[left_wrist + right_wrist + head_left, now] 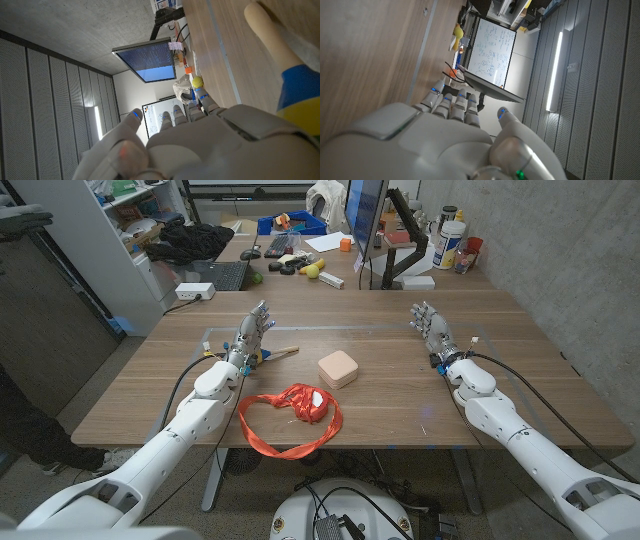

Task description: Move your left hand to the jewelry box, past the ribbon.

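A small pink jewelry box (338,368) sits closed near the table's middle. In front of it lies a red ribbon (290,420), bunched at the top with a loop trailing toward the front edge. My left hand (252,336) stands open to the left of the box, fingers apart and pointing away, holding nothing, beside a wooden-handled tool (278,353). That tool's handle and blue-yellow part (295,90) show next to my left hand (190,145) in the left wrist view. My right hand (432,326) is open at the right, far from the box, and its back (450,140) shows in the right wrist view.
The wooden table (500,380) has a marked tape outline (210,335) across most of its width. Behind it a second desk carries a monitor (365,220), a laptop (222,275), bottles (450,240) and clutter. A shelf (90,250) stands at the left.
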Tool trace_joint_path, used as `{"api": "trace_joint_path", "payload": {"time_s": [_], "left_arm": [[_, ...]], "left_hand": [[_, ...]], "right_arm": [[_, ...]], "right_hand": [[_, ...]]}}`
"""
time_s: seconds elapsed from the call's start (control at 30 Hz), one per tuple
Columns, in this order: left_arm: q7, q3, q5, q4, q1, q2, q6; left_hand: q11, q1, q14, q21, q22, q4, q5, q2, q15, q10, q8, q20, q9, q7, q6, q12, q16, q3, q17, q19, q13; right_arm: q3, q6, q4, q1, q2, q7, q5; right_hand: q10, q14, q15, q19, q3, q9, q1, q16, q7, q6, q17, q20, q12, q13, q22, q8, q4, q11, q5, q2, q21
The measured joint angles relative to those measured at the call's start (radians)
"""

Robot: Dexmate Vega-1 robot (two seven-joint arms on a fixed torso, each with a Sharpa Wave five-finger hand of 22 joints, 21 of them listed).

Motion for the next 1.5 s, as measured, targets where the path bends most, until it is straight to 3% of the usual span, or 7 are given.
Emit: {"api": "trace_joint_path", "payload": {"time_s": [0.73, 1.5], "left_arm": [[0.032, -0.012, 0.052, -0.04, 0.015, 0.0, 0.009], [0.075, -0.001, 0.172, -0.066, 0.004, 0.038, -0.038]], "left_hand": [[0.005, 0.0, -0.003, -0.004, 0.0, 0.0, 0.0, 0.0, -0.003, -0.007, 0.007, 0.0, 0.0, -0.021, 0.021, 0.0, 0.004, 0.0, 0.0, 0.0, 0.003], [0.009, 0.008, 0.004, -0.008, 0.0, -0.008, 0.004, 0.0, -0.003, -0.003, 0.011, 0.0, 0.004, -0.028, 0.036, 0.004, 0.004, 0.008, 0.0, 0.0, 0.004]], "right_arm": [[0.015, 0.007, -0.008, -0.021, -0.013, 0.009, 0.017], [0.018, 0.012, 0.006, -0.019, -0.013, 0.018, 0.021]], "right_hand": [[0.005, 0.003, 0.004, 0.0, 0.0, 0.003, 0.0, 0.005, 0.0, 0.0, 0.0, 0.0, 0.0, 0.0, 0.0, 0.0, 0.0, 0.005, 0.0, 0.0, 0.002], [0.005, 0.003, 0.004, 0.0, 0.0, 0.002, 0.0, 0.005, 0.0, 0.0, 0.0, 0.0, 0.0, 0.0, 0.0, 0.0, 0.0, 0.005, 0.0, 0.0, -0.002]]}}
